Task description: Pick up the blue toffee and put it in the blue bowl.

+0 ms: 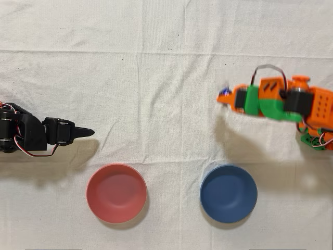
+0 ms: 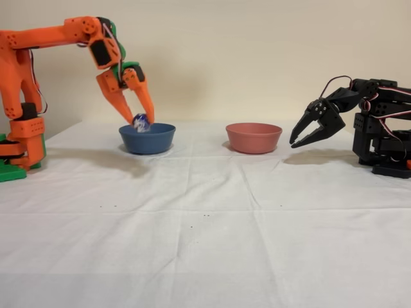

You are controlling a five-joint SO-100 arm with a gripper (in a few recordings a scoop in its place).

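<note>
My orange gripper (image 2: 141,120) is shut on the blue toffee (image 2: 140,122), a tiny shiny dark-blue sweet pinched between the fingertips and lifted off the cloth. In the fixed view the toffee hangs just over the rim of the blue bowl (image 2: 147,140). Seen from overhead, the gripper (image 1: 223,97) and the toffee (image 1: 225,93) lie well up-picture of the blue bowl (image 1: 228,194), not over its middle. The arm looks slightly blurred there.
A pinkish-red bowl (image 1: 116,192) stands beside the blue one on the white cloth (image 1: 166,125). The idle black arm (image 1: 31,134) rests at the left of the overhead view, its fingers pointing inward. The orange arm's base (image 2: 19,144) is at the fixed view's left.
</note>
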